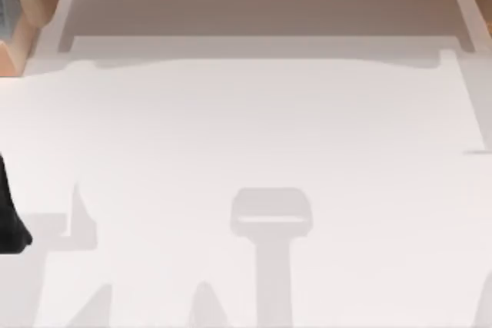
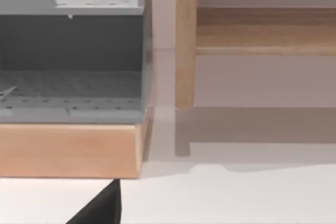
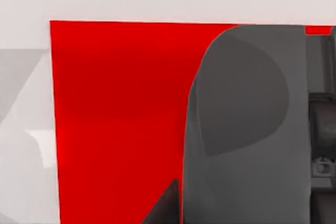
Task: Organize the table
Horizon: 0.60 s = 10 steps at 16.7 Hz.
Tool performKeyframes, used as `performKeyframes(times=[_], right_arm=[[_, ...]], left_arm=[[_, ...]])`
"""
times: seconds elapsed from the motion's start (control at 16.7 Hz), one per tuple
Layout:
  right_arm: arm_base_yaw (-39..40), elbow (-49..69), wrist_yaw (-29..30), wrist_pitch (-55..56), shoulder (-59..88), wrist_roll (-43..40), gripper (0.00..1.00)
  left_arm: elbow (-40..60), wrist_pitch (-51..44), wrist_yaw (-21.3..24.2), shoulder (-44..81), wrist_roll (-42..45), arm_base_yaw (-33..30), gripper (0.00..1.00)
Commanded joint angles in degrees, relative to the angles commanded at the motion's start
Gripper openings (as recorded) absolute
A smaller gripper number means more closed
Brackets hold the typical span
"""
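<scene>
The left claw sits at the table's left edge.

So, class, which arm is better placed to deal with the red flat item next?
Right, probably: the right gripper hangs close over the red flat item, beside a grey rounded object. The left gripper faces a grey shelf unit instead.

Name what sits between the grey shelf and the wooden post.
Nothing: left wrist view shows a bare gap between grey shelf and wooden post, only white table.
</scene>
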Motion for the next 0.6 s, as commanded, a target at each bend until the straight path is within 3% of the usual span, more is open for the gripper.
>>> performKeyframes(times=[0.6], right_arm=[[-0.08,-0.25,0.04,1.83,0.18,0.01,0.0]], left_arm=[[0.0,0.0,0.0,0.0,0.0,0.0,1.0]])
